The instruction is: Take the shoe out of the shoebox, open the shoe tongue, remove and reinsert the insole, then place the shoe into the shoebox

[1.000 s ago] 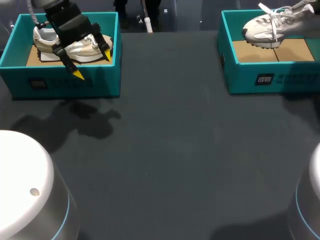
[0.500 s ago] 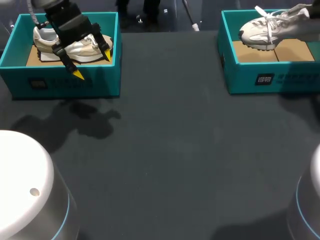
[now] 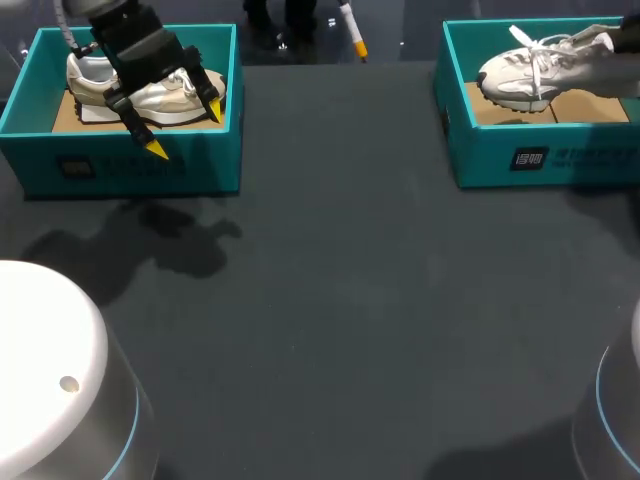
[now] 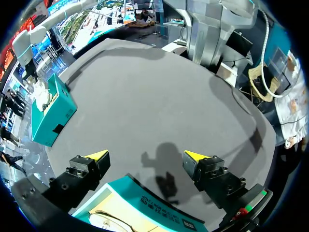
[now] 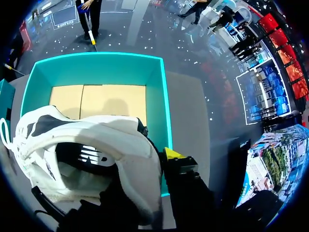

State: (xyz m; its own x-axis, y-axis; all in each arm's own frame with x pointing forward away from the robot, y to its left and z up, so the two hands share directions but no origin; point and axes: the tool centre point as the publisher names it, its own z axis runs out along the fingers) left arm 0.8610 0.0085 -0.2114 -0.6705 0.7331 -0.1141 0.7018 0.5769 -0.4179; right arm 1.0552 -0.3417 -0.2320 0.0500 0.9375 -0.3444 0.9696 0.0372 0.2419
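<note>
Setting: robot manipulation station, on a demonstration floor; the wrist views show big screens and visitors. Evidence: dark matte table (image 3: pixel 340 300); white left arm base (image 3: pixel 45 360) and right arm base (image 3: pixel 620 420) at its near corners; matching teal left shoebox (image 3: pixel 130 172) and right shoebox (image 3: pixel 540 160); white left shoe (image 3: pixel 170 98) and right shoe (image 3: pixel 520 72).

Two boxes sat at the far edge of the table (image 3: pixel 350 300), well apart: left shoebox (image 3: pixel 120 165) far left, right shoebox (image 3: pixel 540 160) far right. Left shoe (image 3: pixel 160 95) lay inside the left one, under my left gripper (image 3: pixel 184 129) (over the front wall). Right shoe (image 3: pixel 535 70) hung above the right one, in my right gripper (image 5: pixel 154 162).
</note>
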